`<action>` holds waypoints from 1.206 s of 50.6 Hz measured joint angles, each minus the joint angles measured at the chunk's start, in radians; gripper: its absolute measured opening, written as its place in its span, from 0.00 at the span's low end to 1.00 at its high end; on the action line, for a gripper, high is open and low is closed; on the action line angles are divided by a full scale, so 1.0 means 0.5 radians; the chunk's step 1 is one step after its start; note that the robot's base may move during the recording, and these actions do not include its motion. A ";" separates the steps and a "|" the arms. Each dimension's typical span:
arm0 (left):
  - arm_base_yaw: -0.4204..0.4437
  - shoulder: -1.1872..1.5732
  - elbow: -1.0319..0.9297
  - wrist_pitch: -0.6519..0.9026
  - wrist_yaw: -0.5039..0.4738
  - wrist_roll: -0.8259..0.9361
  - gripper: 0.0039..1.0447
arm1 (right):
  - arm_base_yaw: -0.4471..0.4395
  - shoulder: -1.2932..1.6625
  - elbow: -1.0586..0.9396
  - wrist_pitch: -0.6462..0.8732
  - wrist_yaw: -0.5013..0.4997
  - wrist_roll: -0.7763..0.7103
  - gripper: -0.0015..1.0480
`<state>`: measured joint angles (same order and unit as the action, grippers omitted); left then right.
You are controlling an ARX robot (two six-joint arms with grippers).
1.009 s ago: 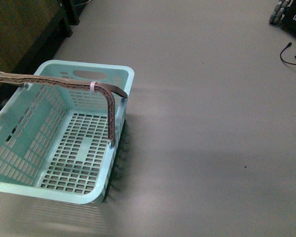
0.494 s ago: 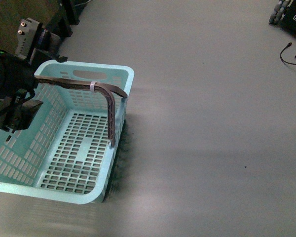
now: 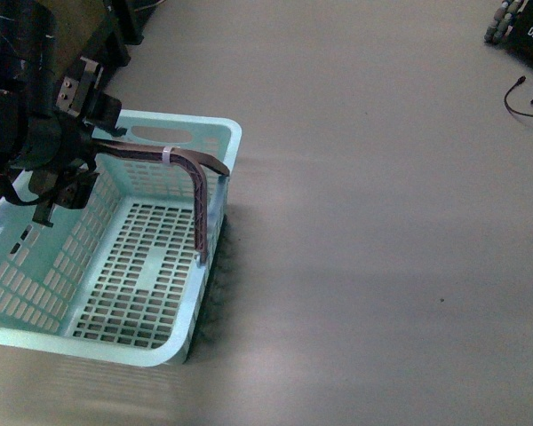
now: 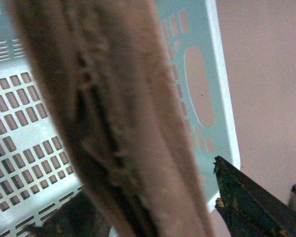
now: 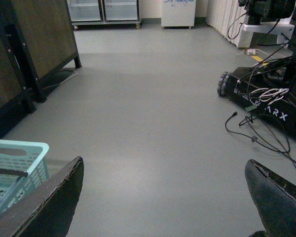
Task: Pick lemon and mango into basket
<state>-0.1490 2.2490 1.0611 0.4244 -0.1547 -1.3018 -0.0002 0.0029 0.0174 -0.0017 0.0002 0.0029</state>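
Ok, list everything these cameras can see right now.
basket: one, light turquoise, on the floor front left, no fruit visible inside
handle: one, brown-grey, raised across the basket
tie: one, white, around the handle
lemon, mango: none in view
floor: grey, all around
cabinet: one, dark wood, beyond the basket
glass-fronted units: two, pale, by the far wall
wheeled machine: one, black, on the floor to the right
cables: several, black, trailing from the machine
left gripper: black, over the basket by the handle, jaws unclear
right gripper: black, jaws wide apart, holding nothing
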 joint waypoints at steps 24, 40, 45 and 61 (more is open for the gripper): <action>-0.014 -0.158 -0.163 -0.016 0.005 -0.196 0.05 | 0.000 0.000 0.000 -0.001 0.000 0.000 0.92; -0.031 -0.724 -0.512 -0.095 0.027 -0.312 0.05 | 0.000 0.000 0.000 -0.001 0.000 0.000 0.92; -0.037 -1.056 -0.639 -0.176 0.026 -0.372 0.05 | 0.000 0.000 0.000 -0.001 0.000 -0.001 0.92; -0.089 -2.296 -0.758 -0.806 -0.021 -0.564 0.05 | 0.000 0.000 0.000 0.000 0.000 0.000 0.92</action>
<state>-0.1932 1.1007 0.6823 0.0212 -0.1654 -1.5837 -0.0002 0.0029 0.0174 -0.0017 0.0002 0.0029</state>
